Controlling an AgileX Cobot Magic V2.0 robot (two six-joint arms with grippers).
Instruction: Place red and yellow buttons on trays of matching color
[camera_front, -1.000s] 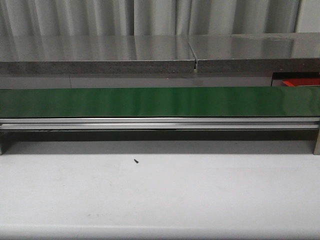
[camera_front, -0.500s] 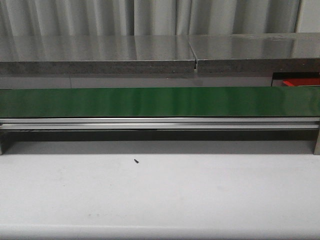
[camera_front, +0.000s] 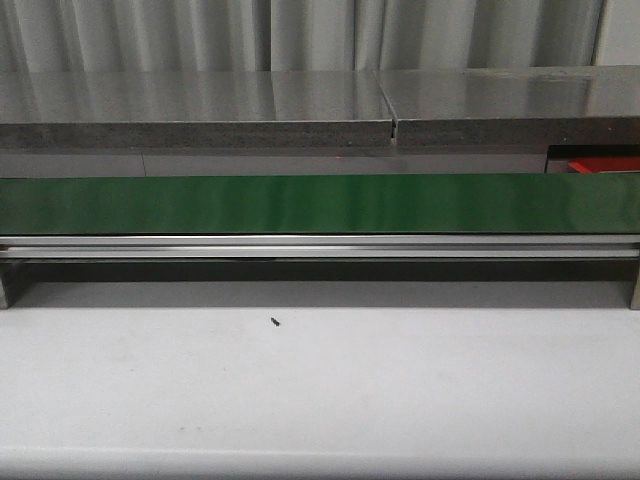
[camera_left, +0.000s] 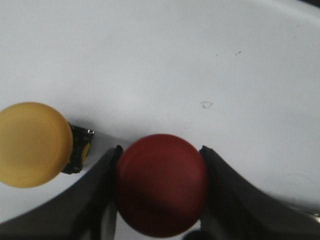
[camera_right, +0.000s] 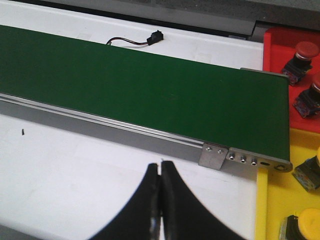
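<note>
The left gripper is clamped on a red button at the lower middle of its wrist frame, a yellow button at the left edge, while the right gripper is pressed together below the green belt, with the red tray and yellow tray holding 2 buttons each at the right.

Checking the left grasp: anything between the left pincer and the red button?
Nothing visible. The left pincer has its fingers on either side of the red button, seemingly touching it. The yellow button sits beside it, outside the fingers.
</note>
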